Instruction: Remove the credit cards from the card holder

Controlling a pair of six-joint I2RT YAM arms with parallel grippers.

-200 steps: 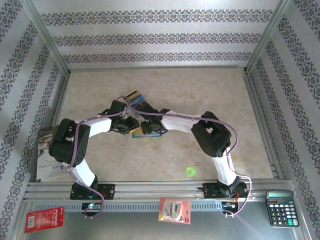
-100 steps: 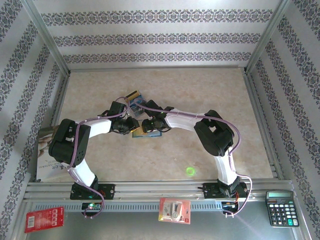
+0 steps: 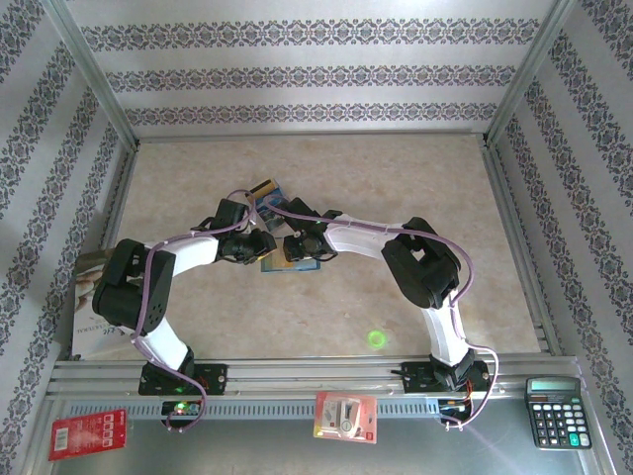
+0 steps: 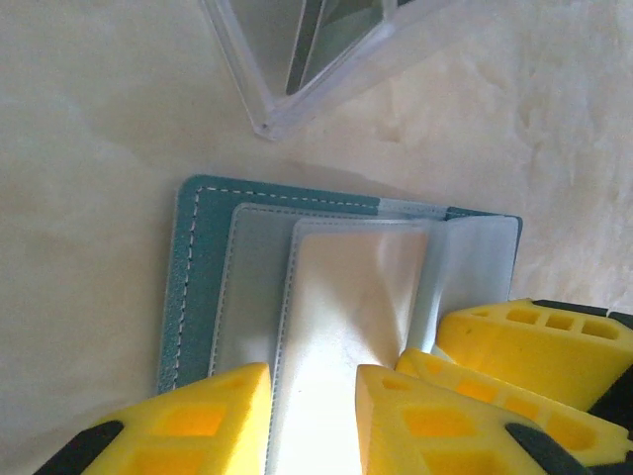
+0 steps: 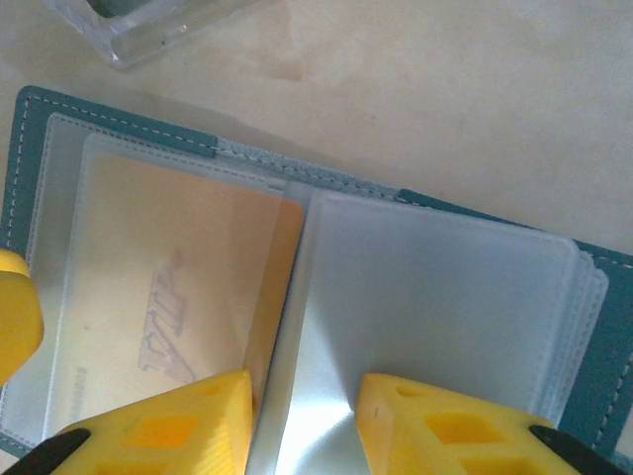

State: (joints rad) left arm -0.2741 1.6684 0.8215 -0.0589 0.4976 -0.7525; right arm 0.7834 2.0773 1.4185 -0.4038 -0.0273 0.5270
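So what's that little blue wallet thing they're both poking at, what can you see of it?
The card holder is a small slate-blue bifold, seemingly leatherette with pale stitching, lying open on the beige table. Inside are clear plastic sleeves; one holds an orange card marked VIP. The yellow fingertips of the right gripper and left gripper each straddle a sleeve leaf, jaws apart.

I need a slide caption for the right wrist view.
Yellow jaws straddle a clear sleeve of the open card holder, beside an orange card.

Robot lab cell, aluminium frame point(image 3: 297, 374), patterned wallpaper panels point(image 3: 316, 74), marble-look tabletop point(image 3: 396, 178)
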